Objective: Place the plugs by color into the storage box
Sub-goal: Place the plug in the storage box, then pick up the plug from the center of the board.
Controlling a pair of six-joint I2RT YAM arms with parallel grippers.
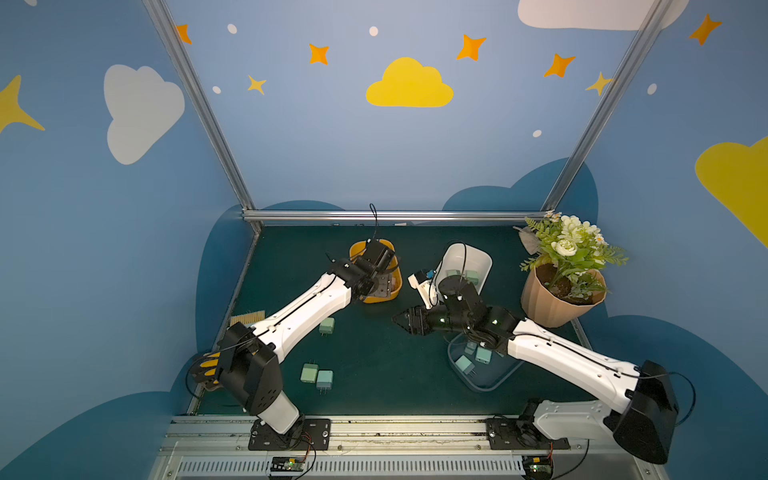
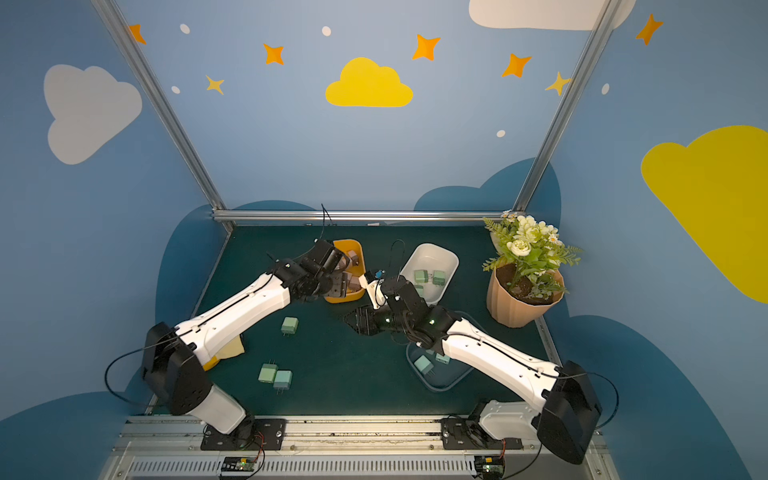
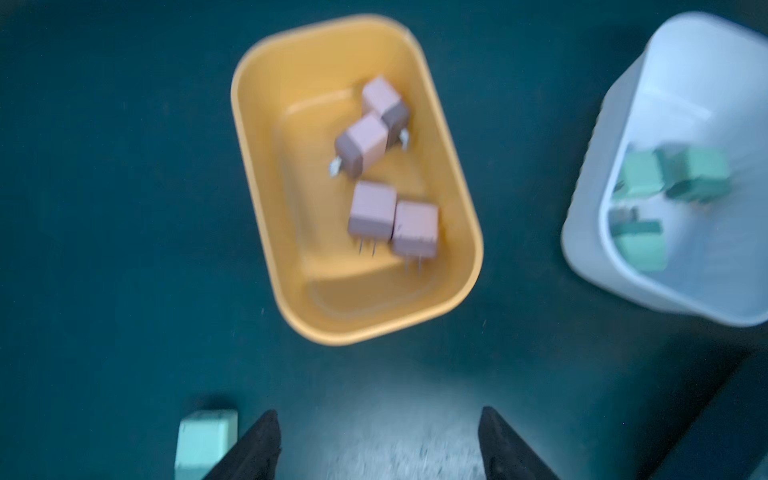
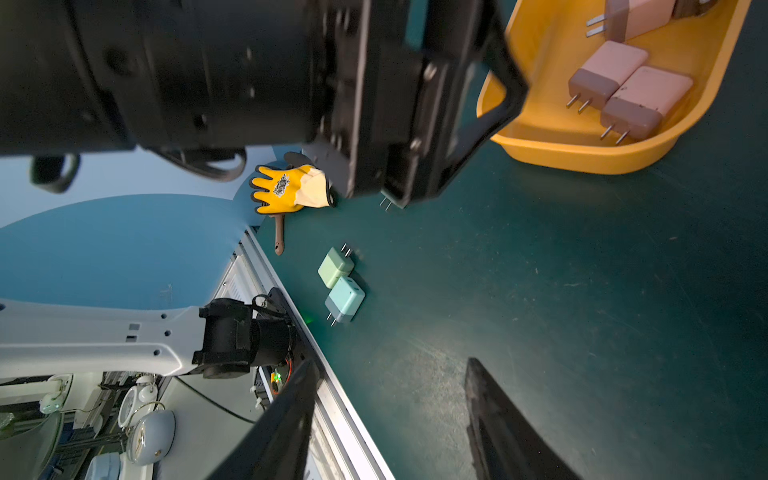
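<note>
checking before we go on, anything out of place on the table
A yellow glove and a brush lie at the table edge by the left arm base; neither belongs to the sorting, so they look like strays.

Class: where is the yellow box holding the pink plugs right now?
In both top views the yellow box sits toward the back of the mat, on the robot's left of the white box, close by the left gripper.
</note>
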